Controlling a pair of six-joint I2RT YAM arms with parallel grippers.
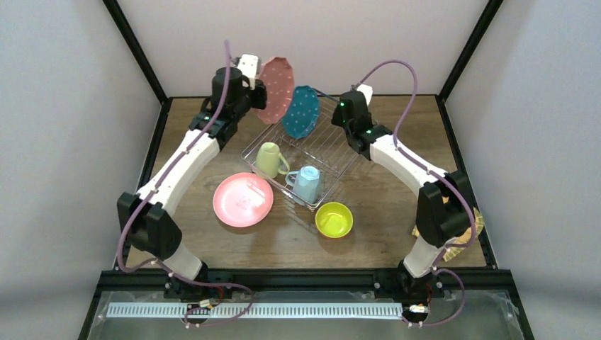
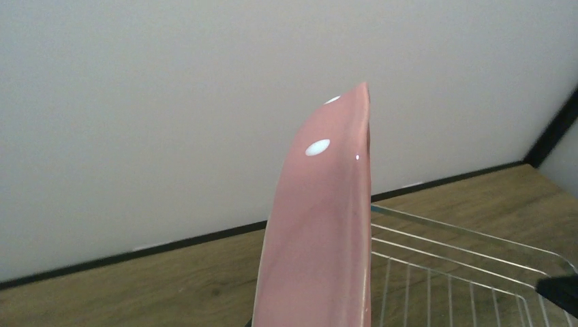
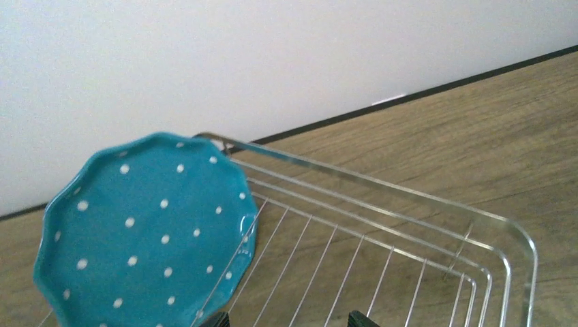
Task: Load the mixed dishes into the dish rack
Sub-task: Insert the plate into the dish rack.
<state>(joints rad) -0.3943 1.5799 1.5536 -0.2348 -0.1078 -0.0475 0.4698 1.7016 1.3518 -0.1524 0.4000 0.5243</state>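
- Across the middle of the bench [image 1: 386,202], toward its far edge, the dish rack [image 1: 327,149] sits cornerwise, partly loaded.
- My left fingers [image 1: 259,86] are closed part-way on the rim of the pink dotted plate [image 1: 276,88]. They hold it on edge in the air over the rack's far-left side, just beside the blue dotted plate [image 1: 300,112], which leans upright in the rack's far corner.
- A plain pink plate [image 1: 243,200] lies flat on the bench off the rack's near-left side, and a lime bowl [image 1: 334,219] sits beyond its near corner.
- The pale green mug [image 1: 269,159] and light blue mug [image 1: 307,183] sit inside the rack.
- My right fingers [image 1: 337,112] are part-way open, holding nothing, at the rack's far-right side.
- I judge I'm racking the held plate. Next I must lower it upright beside the blue one without knocking it, then release.
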